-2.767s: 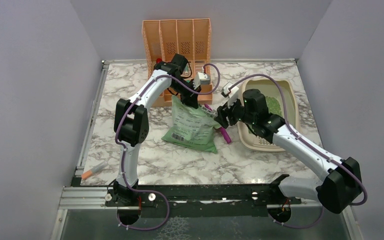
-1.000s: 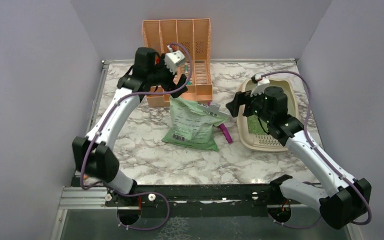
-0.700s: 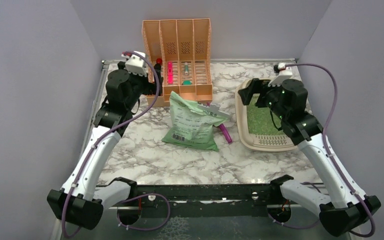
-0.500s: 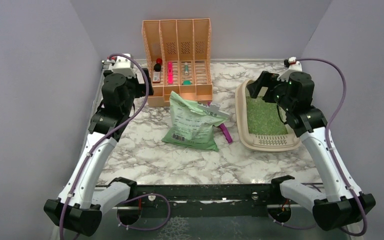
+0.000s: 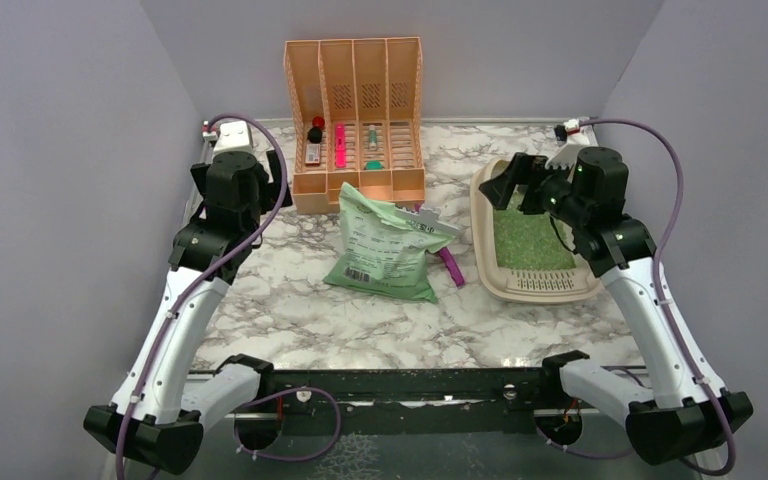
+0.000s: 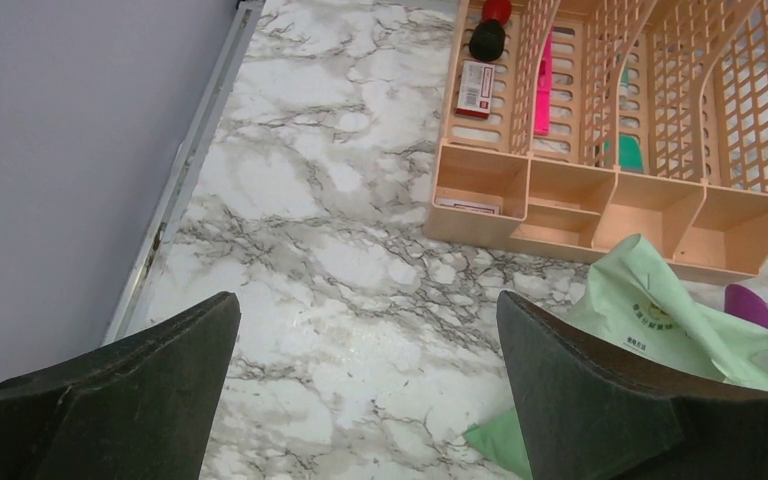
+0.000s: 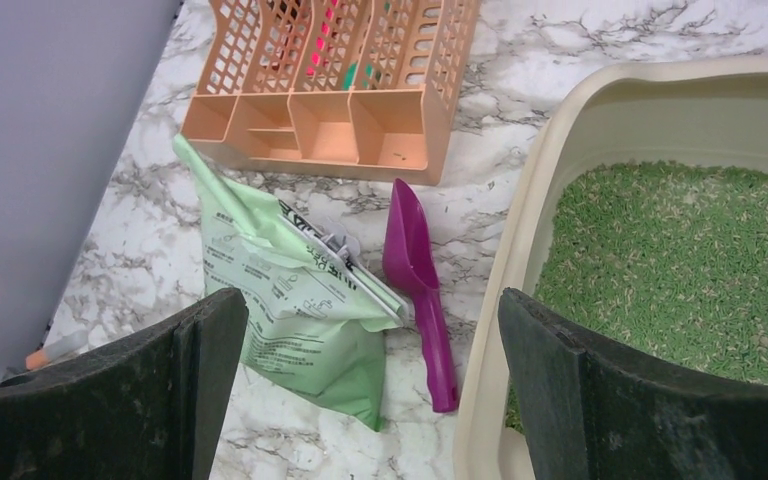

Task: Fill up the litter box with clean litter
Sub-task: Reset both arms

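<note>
The right gripper (image 5: pixel 520 186) hovers over the far left corner of the beige, rounded-rectangular shallow plastic litter box (image 5: pixel 544 287), jaws spread wide and empty. A layer of small green granules, the clean litter (image 7: pixel 680 270), fills the box beneath it. The left gripper (image 6: pixel 365 300), equally spread and empty, hangs well left of the box, beyond the purple plastic scoop (image 7: pixel 418 275) and pale green printed plastic bag (image 5: pixel 385 248).

On my feed, a peach slatted organizer (image 5: pixel 355 100) stands at the back of the marble table (image 5: pixel 360 320), with a pink marker (image 5: pixel 340 145) in one slot. A pale green bag (image 5: pixel 385 250) lies right in front of it, and a purple scoop (image 7: pixel 415 270) is just beside the bag's right side. There's an orange-tipped pen (image 7: pixel 55 350) over by the left wall.
</note>
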{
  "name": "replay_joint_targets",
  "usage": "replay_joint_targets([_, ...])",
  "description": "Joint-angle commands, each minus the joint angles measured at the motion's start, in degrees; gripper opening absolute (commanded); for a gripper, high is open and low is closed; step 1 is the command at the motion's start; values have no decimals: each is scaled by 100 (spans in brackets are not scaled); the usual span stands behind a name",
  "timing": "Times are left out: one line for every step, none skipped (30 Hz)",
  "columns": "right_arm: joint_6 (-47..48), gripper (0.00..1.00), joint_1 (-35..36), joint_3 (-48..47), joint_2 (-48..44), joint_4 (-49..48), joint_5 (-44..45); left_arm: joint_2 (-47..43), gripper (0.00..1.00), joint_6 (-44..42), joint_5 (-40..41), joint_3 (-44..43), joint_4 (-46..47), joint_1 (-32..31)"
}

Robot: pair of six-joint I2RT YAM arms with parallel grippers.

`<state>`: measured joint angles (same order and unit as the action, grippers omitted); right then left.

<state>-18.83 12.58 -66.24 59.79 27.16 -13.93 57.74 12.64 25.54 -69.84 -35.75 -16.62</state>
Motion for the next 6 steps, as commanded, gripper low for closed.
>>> replay_joint_targets([23,100,-10,151,-272,84,-113,-94,99,151,269,-162,-231,-9])
replay_joint_targets([28,100,-4,175,-297,65,-88,-89,99,184,280,-168,-230,-8])
replay_joint_targets([17,100,-8,207,-328,51,-64,-78,99,200,273,-176,-231,-8])
replay_joint_targets([5,100,-10,234,-343,26,-43,-56,99,196,258,-189,-230,-8])
replay_joint_targets([2,100,-9,254,-350,-4,-40,-17,99,209,299,-214,-239,-8])
replay_joint_targets([-4,100,-7,274,-354,-35,-39,23,99,206,324,-237,-271,-8])
